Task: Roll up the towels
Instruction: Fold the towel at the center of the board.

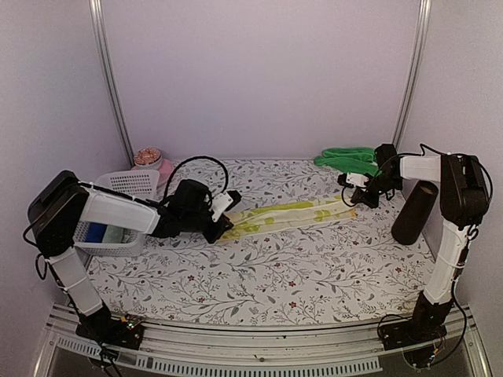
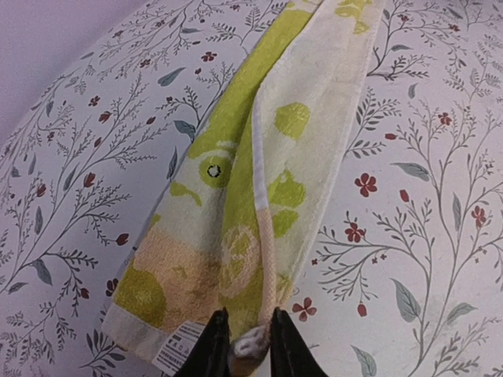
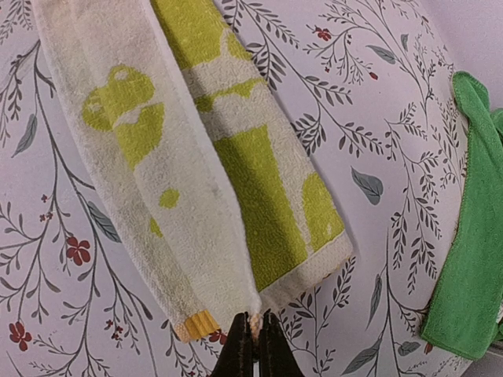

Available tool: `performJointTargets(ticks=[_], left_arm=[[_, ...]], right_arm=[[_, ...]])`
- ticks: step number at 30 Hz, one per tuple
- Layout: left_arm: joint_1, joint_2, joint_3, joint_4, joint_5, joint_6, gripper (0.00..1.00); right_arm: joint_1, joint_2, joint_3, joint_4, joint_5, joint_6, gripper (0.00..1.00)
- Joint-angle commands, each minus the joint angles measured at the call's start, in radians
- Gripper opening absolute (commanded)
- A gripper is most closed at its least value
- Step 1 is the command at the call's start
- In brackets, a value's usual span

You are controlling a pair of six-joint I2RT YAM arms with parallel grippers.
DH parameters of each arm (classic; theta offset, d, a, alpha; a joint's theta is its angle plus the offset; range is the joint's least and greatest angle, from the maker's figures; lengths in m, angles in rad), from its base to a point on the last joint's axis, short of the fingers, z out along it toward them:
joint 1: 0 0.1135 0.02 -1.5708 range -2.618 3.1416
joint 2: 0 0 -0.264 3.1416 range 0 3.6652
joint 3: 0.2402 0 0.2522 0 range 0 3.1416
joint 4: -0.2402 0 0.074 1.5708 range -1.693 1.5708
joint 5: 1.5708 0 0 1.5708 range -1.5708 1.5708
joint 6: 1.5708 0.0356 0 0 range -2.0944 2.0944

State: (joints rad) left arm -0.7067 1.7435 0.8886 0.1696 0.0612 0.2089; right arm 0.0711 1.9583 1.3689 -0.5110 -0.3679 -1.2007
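Observation:
The yellow-lime towel (image 1: 287,214) lies folded into a long narrow strip across the middle of the flowered table, stretched between my two grippers. At the strip's left end my left gripper (image 1: 223,223) pinches a bunched piece of the towel's hem (image 2: 236,196) between its jaws (image 2: 250,345), next to a white care label (image 2: 177,345). My right gripper (image 1: 351,198) is shut tight on the fold at the right end of the towel (image 3: 196,157), seen close in the right wrist view (image 3: 256,330). The plain green towel (image 1: 346,159) lies crumpled at the back right (image 3: 468,259), apart from both grippers.
A white mesh basket (image 1: 126,188) stands at the left behind my left arm, with a pink bowl (image 1: 153,163) beyond it. A dark cylinder (image 1: 414,212) stands at the right edge by my right arm. Walls close off the back and sides.

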Motion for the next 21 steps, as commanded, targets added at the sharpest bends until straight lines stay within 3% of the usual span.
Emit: performJointTargets(ticks=[1, 7, 13, 21], left_arm=[[-0.004, -0.013, 0.010, -0.003, 0.012, 0.003, 0.16], [-0.005, 0.011, 0.018, -0.032, -0.010, 0.004, 0.00], [-0.005, -0.002, 0.022, -0.033, -0.054, 0.004, 0.00], [0.016, 0.029, 0.124, -0.004, -0.351, 0.001, 0.00]], right_arm=[[0.003, 0.001, 0.030, -0.014, 0.005, 0.008, 0.03], [0.003, 0.002, 0.032, -0.015, 0.004, 0.012, 0.03], [0.003, 0.004, 0.058, -0.014, 0.000, 0.021, 0.02], [0.002, 0.035, 0.186, 0.083, 0.012, 0.207, 0.02]])
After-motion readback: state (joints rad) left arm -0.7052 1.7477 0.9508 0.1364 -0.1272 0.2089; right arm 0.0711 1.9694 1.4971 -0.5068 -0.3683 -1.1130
